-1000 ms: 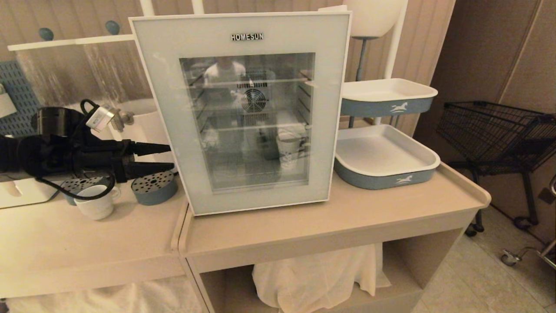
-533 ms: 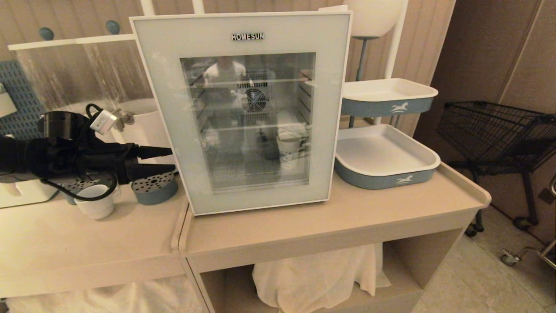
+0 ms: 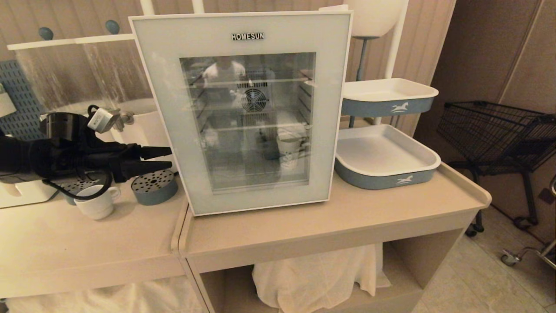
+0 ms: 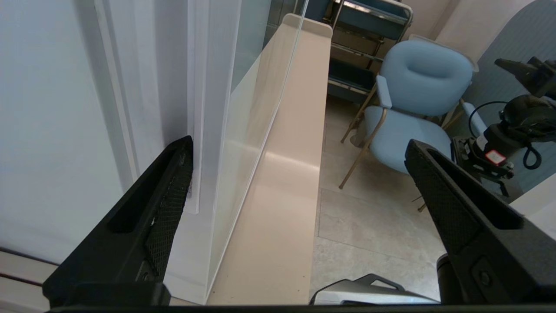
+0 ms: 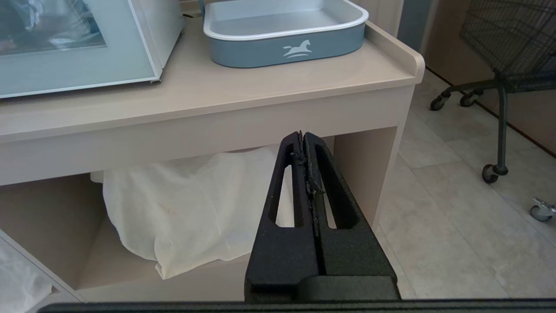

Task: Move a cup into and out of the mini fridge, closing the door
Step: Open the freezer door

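The mini fridge (image 4: 65,108) stands on the beige counter (image 3: 347,217) with its pale blue-grey door (image 3: 165,87) shut. My left gripper (image 3: 170,158) reaches in level from the left, open and empty. Its tips are at the door's left edge. In the left wrist view one finger (image 4: 167,195) lies along the fridge's side wall and the other hangs out in front of the door (image 4: 243,130). The small white cup (image 3: 95,204) sits on the left counter below that arm. My right gripper (image 5: 302,135) is shut and empty, low in front of the counter.
Inside the fridge stands a printed paper cup (image 3: 289,150). A perforated blue disc (image 3: 154,187) lies beside the white cup. Two blue-and-white trays (image 3: 384,152) are stacked right of the fridge. A wire cart (image 3: 495,130) stands on the floor at right and a blue chair (image 4: 421,100) beyond the counter.
My left wrist has turned a little, so the two fingers look closer together, and it stays at the door's left edge. The door, the cup and the right arm have not moved.
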### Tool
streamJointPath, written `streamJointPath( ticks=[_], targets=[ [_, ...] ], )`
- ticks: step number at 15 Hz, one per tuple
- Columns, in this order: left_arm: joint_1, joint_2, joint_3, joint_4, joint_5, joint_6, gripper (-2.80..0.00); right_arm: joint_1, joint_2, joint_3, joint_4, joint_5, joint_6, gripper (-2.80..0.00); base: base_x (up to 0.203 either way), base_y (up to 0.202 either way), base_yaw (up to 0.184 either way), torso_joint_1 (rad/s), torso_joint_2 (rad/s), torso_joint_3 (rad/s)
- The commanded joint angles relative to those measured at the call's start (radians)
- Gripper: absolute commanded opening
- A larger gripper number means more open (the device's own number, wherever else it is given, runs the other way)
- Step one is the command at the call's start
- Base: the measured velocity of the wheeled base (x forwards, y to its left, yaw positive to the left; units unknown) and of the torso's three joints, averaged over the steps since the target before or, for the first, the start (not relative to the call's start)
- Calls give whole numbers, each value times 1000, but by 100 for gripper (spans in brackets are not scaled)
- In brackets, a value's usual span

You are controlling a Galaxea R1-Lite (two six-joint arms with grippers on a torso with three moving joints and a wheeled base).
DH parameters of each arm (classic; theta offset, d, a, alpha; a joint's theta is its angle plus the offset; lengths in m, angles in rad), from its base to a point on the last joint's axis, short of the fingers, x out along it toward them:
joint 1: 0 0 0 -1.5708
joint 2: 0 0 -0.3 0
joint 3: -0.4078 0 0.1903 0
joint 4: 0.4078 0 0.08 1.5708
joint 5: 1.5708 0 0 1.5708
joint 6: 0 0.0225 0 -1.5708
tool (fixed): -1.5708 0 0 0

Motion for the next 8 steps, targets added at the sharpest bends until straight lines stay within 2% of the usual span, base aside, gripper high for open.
streamJointPath(
  ticks=[1,3,8],
  targets=[
    [-4,-5,8,9,-13,1,0,0,1,-1,1,0,0,-280,0,0,0,0,0,0],
    [-4,-22,28,7,-53,1,0,0,0,-1,1,0,0,-280,0,0,0,0,0,0],
    [-18,-104,91,4,-59,1,0,0,1,-3,4,0,0,-280,0,0,0,0,0,0]
  ],
)
